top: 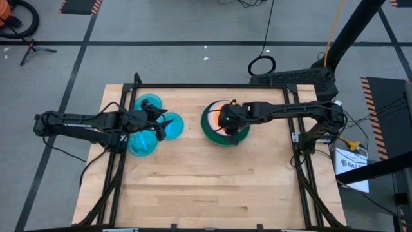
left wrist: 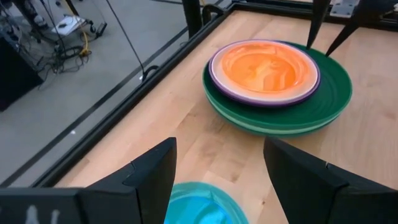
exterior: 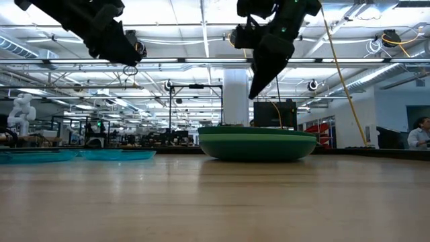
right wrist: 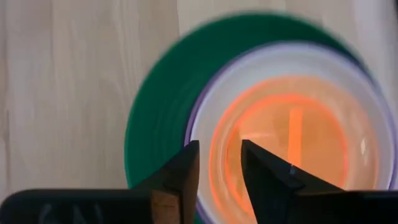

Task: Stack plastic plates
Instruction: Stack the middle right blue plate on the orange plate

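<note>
My right gripper (right wrist: 216, 163) hangs just above the stack of plates, fingers parted a little with nothing between them, tips clear of the plates in the low view. Directly under the tips lies the orange plate (right wrist: 292, 149), its divider ridge showing, nested in a white plate (right wrist: 205, 124) with a purple rim (left wrist: 214, 78) peeking out around it. Those sit on the large dark green plate (top: 212, 125), whose broad rim is bare on the side nearest my fingers; a lighter green edge (left wrist: 261, 129) shows beneath it. Beyond that rim the wooden table (top: 212, 187) is open board, so there is free room to pull away on every side of the stack.

Farther across, my left gripper (left wrist: 217, 180) waits with its fingers spread wide and empty, hovering over three translucent blue plates (top: 149, 125) that lie flat and close together, well apart from the stack. A black frame (top: 193, 85) borders the table's edges close behind both groups.

Past the table the low view shows a large workshop hall with ceiling lights, racks and a yellow cable (exterior: 341, 74); a person (exterior: 420, 134) stands at its far edge
</note>
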You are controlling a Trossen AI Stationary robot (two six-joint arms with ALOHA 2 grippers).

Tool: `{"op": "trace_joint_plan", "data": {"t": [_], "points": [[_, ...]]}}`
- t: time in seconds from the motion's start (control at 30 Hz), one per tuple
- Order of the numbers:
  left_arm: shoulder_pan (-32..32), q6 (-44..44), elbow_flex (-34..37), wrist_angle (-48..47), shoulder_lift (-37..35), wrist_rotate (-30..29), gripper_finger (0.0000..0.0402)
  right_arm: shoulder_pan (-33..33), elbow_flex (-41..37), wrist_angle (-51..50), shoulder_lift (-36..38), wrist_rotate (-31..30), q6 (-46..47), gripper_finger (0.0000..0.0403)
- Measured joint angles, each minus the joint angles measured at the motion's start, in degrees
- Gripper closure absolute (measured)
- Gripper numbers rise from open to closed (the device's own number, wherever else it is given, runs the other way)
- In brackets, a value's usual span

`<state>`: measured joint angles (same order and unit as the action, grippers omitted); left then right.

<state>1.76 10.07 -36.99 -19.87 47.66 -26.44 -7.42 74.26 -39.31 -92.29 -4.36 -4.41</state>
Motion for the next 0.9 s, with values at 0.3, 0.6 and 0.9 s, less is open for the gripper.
{"op": "trace_joint_plan", "data": {"t": [0.3, 0.6, 0.9], "points": [[0.0, 7.3, 0.0, -4.5, 0.8, 0.0, 0.0156, -0.1, -0.1, 7.1, 1.1, 0.1, -6.6, 0.0289], [2.2, 3.2, -0.1, -0.4, 7.2, 2.8, 0.0156, -2.6, -7.7, 24.7, 6.0, 0.2, -13.1, 0.0289], [12.2, -13.1, -5.2, -8.2, 15.2, 19.5, 0.0156, -4.7, -16.1, 37.3, 12.3, 1.9, -11.9, 0.0289]]}}
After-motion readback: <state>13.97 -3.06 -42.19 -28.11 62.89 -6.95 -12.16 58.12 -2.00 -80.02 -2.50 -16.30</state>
